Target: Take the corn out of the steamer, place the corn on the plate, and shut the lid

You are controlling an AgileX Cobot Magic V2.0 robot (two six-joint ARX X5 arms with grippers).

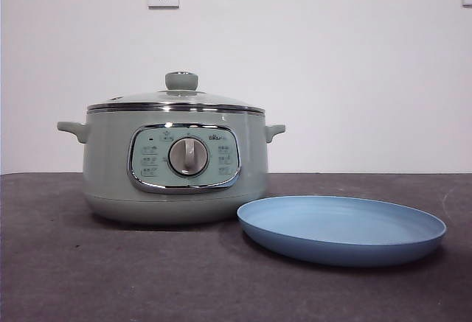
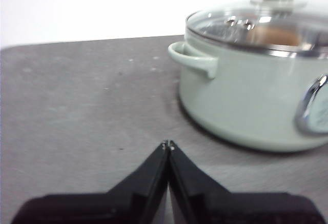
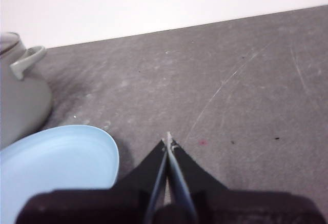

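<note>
The right gripper (image 3: 168,141), jaws pressed together, hovers over the grey table (image 3: 215,80) beside the plate (image 3: 51,162); the steamer (image 3: 20,96) sits beyond.

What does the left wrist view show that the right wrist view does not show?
Only the left wrist view shows the low-domed glass lid with its sage-green knob on the large pale green steamer, an orange-brown shape under the glass, probably the corn, the edge of the chrome control panel, and the left gripper, jaws shut. Only the right wrist view shows the wide light-blue plate, nothing on it, and the right gripper, jaws shut. Both show the steamer with one side handle and the grey table.
</note>
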